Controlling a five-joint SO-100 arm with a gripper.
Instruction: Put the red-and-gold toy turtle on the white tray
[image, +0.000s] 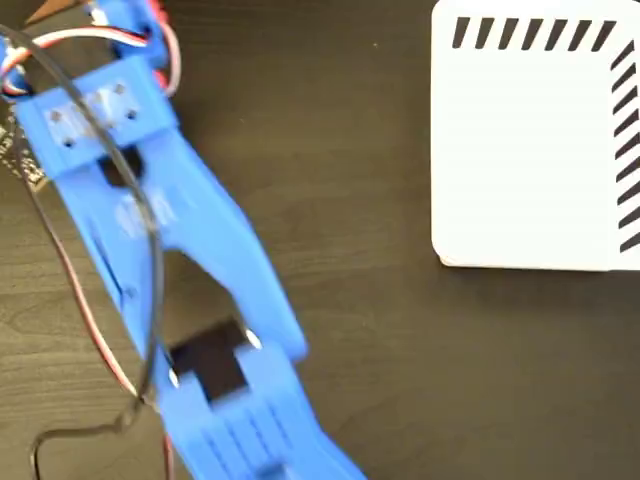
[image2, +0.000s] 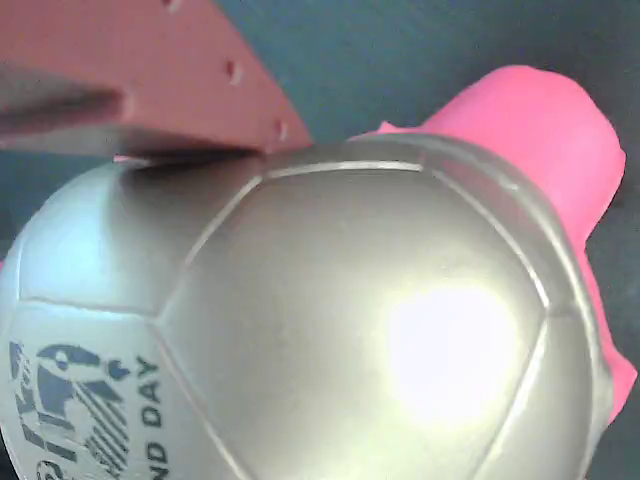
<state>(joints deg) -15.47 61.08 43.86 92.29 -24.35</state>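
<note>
Dark wood-grain table (image: 400, 380) fills the fixed view, with the blue arm (image: 180, 230) lying across the left side and running out at the bottom edge. At the upper right the white tray (image: 530, 150) sits with dark stripes along its top and right edges, and nothing lies on it.

The red-and-gold toy turtle (image2: 330, 330) does not show in the fixed view; it appears only in the wrist view, very close to the camera. Its shiny domed shell fills most of that picture, with a dark printed mark at the lower left. One finger (image2: 150, 80) of the gripper (image2: 200, 150) touches the shell from above. The other finger is hidden, so I cannot tell whether the grasp is closed on the toy.

My judgement is that the task is at its beginning: the turtle is reached or nearly grasped, while lifting it, carrying it to the tray and letting it go are not yet done.

A pink-red part, probably the head, sticks out toward the upper right, so the long axis seems to run from lower left to upper right.
</note>
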